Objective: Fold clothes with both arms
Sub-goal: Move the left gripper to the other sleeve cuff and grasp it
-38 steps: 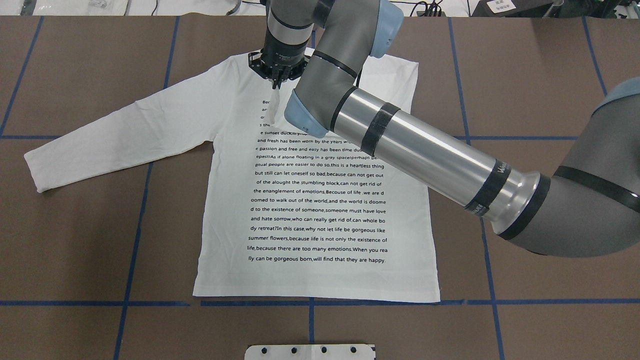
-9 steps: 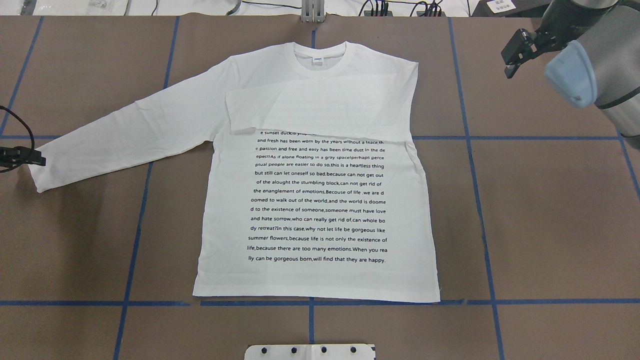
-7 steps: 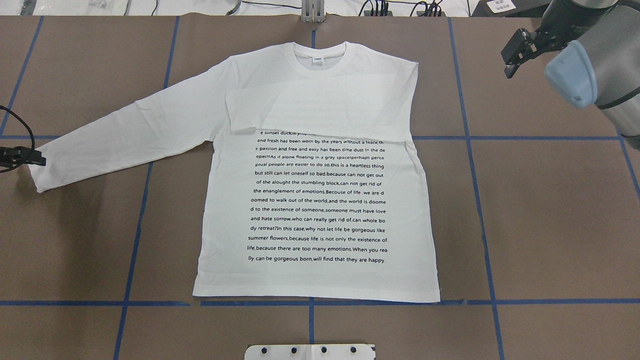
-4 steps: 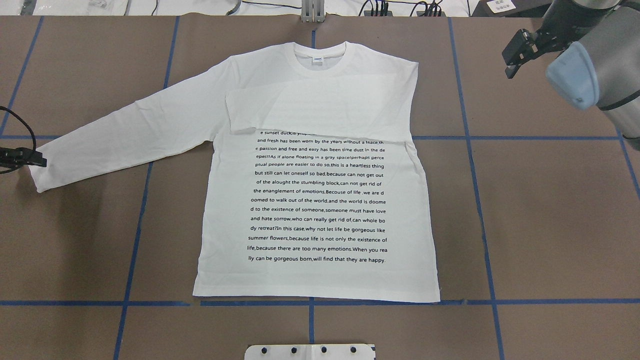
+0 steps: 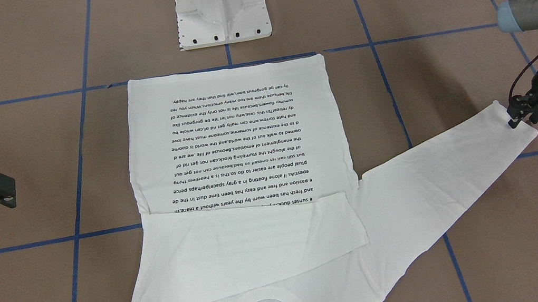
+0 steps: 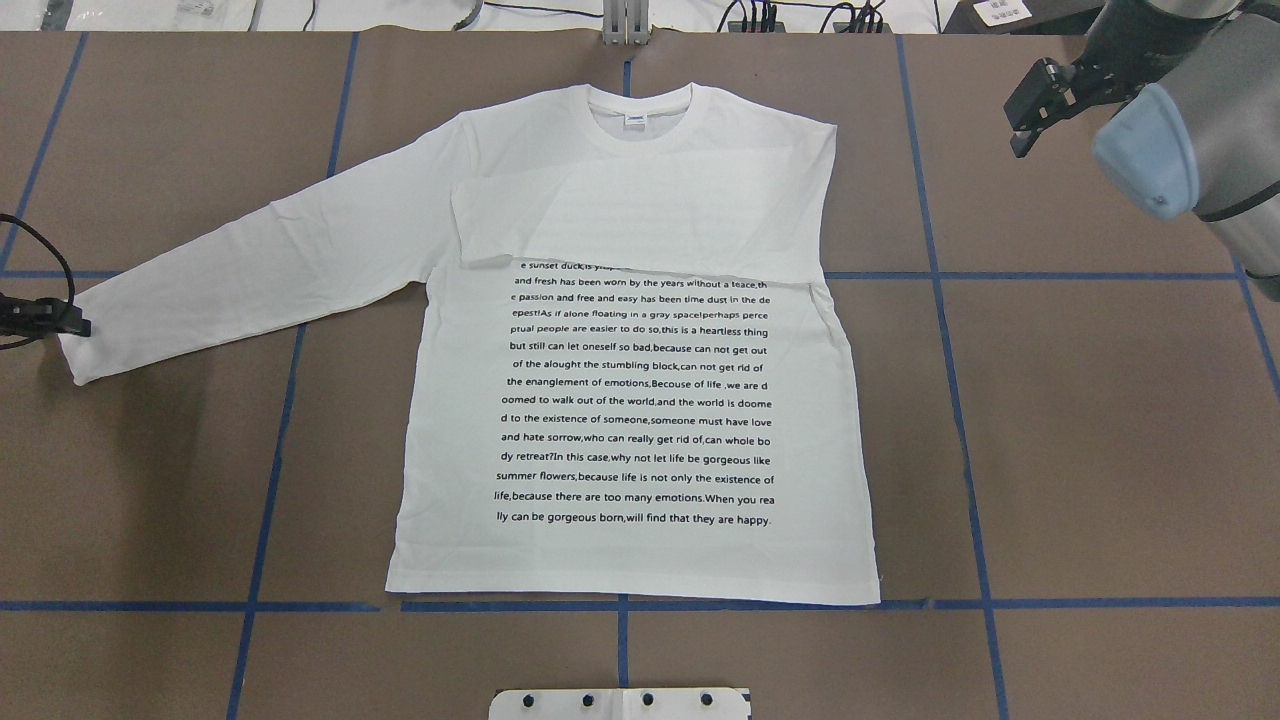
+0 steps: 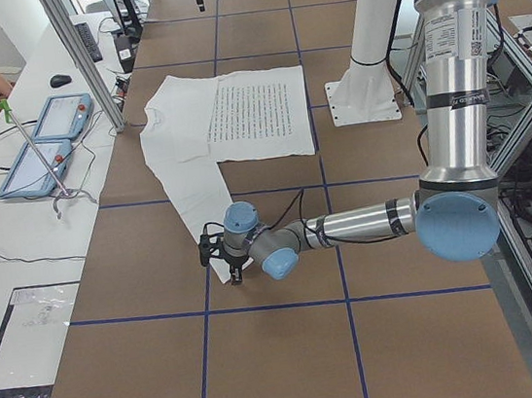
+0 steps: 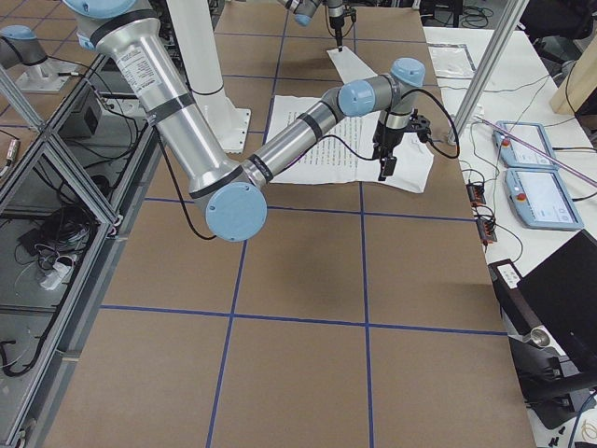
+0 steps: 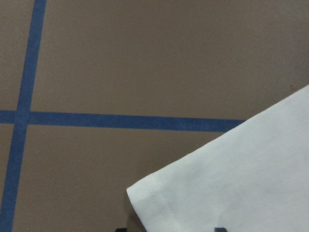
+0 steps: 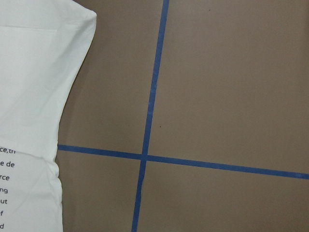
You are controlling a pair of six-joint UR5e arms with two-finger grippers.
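The brown matte tabletop (image 6: 1100, 450) is divided into large squares by blue tape lines (image 6: 1100, 603). A white long-sleeved T-shirt (image 6: 640, 400) with rows of small black print lies flat on it, print side up. One sleeve stretches out over the brown surface, and its cuff ends right at the left claw (image 6: 75, 325). The other sleeve lies folded across the chest, well apart from the right claw (image 6: 1022, 112), which hangs over bare tabletop beside the shirt's shoulder. A white rigid pedestal base (image 6: 620, 703) stands just past the hem, far from both claws.
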